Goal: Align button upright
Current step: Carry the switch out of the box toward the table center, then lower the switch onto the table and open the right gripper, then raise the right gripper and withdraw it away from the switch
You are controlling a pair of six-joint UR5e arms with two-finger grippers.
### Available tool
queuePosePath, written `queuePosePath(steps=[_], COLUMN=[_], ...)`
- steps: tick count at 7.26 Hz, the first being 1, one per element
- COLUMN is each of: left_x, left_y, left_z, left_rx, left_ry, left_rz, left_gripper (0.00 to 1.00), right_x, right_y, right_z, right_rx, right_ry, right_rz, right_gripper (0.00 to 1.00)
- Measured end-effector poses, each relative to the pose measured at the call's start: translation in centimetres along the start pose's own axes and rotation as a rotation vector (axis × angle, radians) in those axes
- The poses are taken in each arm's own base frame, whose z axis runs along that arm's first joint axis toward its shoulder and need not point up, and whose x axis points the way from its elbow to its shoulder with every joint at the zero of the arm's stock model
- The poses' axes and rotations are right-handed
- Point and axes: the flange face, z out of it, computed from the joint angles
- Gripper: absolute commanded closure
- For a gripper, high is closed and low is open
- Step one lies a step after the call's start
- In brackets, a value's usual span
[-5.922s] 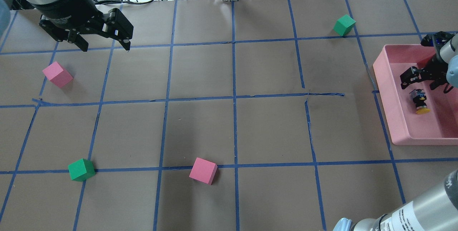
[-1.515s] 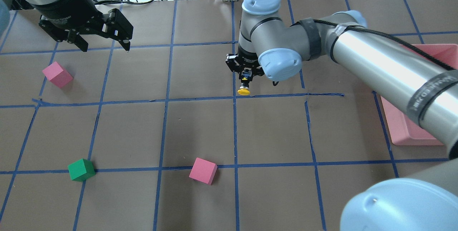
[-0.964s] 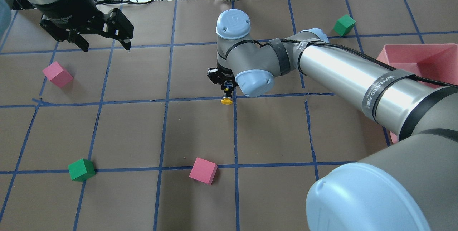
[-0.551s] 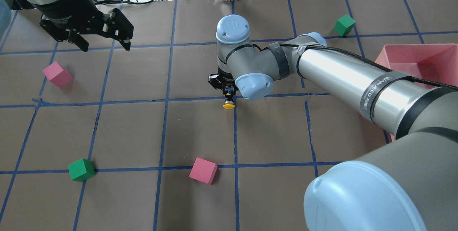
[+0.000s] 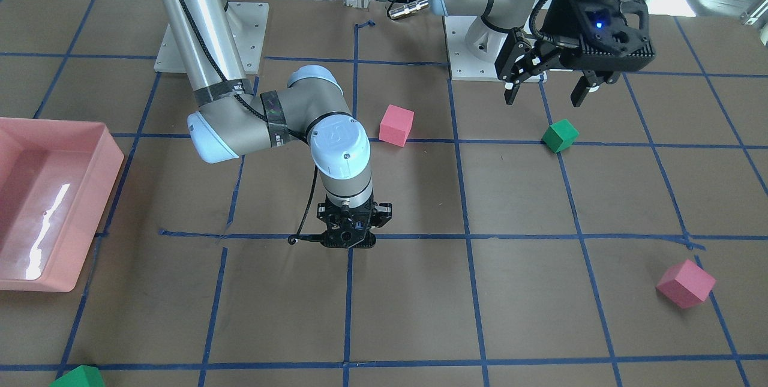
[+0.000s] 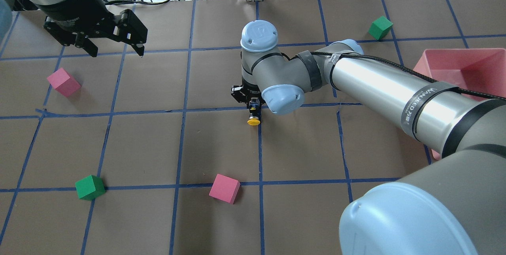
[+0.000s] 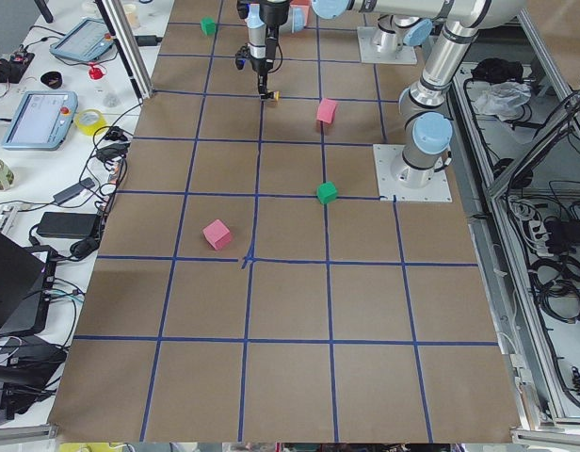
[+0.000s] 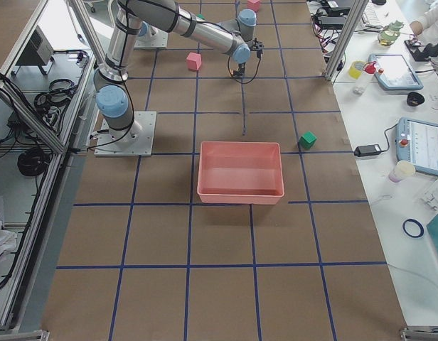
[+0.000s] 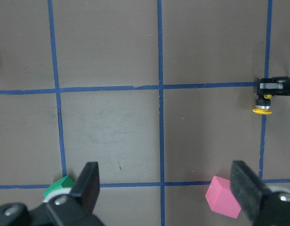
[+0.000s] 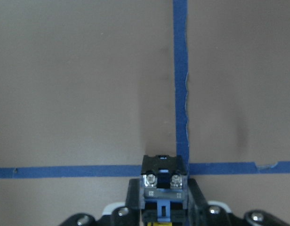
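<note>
Button [image 6: 253,121] is clamped in the right gripper [image 5: 349,242] near the centre of the desk [image 6: 221,148]. It has been carried there from the pink tray [image 6: 431,59] at the right edge and lowered close to the surface over the last second; contact cannot be confirmed. It lies sideways in the grasp, yellow cap towards the robot, so the upright step is judged outstanding. Left gripper [image 6: 117,52] hangs spread and empty over the far left corner.

I see my brown bench [image 6: 138,148] gridded in blue tape [image 6: 183,109]. On it lie two pink cubes [image 6: 224,188] [image 6: 63,82], two green cubes [image 6: 90,187] [image 6: 380,27] and a pink tray [image 5: 96,207].
</note>
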Motion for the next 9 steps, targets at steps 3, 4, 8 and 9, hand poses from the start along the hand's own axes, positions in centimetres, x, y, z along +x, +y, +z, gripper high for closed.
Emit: queuePosePath(steps=[3, 4, 8, 9], left_x=[0.0, 0.0, 0.0, 0.1], left_y=[0.0, 0.0, -0.1, -0.1], left_z=[0.0, 0.0, -0.2, -0.2], left_rx=[0.0, 0.0, 0.003, 0.002], left_ry=[0.0, 0.001, -0.001, -0.002], left_rz=[-0.003, -0.007, -0.004, -0.009], left_gripper=[0.0, 0.0, 0.0, 0.0], right_x=[0.1, 0.2, 9.4, 13.7], right_y=[0.5, 1.0, 1.3, 1.2], right_z=[-1.7, -3.6, -15.8, -19.3], right_rx=[0.013, 0.028, -0.009, -0.02], right_ry=[-0.008, -0.011, 0.022, 0.032], right_rz=[-0.019, -0.049, -0.112, -0.13], right_gripper=[0.24, 0.24, 0.22, 0.21])
